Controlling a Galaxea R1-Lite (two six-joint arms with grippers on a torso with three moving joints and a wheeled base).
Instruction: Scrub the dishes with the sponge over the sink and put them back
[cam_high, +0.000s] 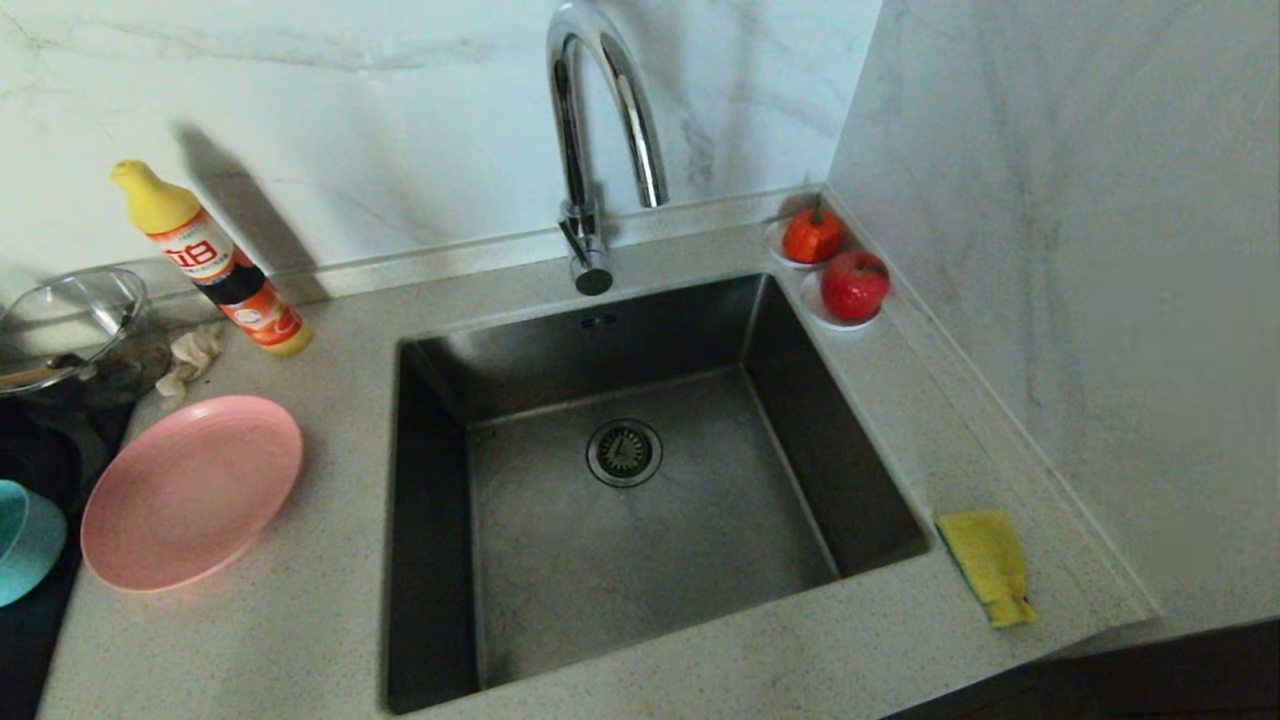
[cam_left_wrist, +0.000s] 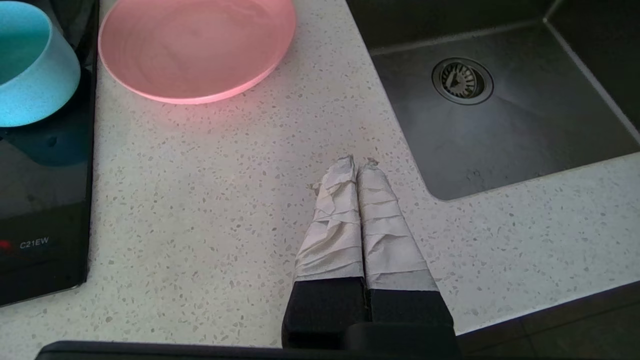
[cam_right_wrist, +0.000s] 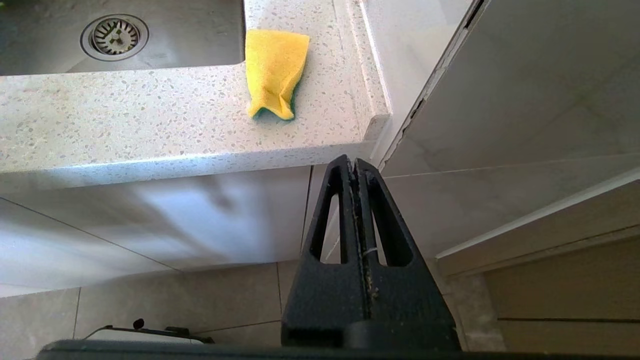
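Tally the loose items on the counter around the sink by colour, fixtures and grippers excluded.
Pink: 1, plate
Teal: 1, bowl
Yellow: 2, sponge, detergent bottle
Red: 2, tomato, apple
White: 2, saucers
Clear: 1, glass bowl
Beige: 1, cloth scrap
Total: 10

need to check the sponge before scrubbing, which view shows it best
The right wrist view: the sponge lies whole and close on the counter edge, yellow face up, green showing underneath. The head view shows it smaller, right of the sink. The left wrist view misses it.
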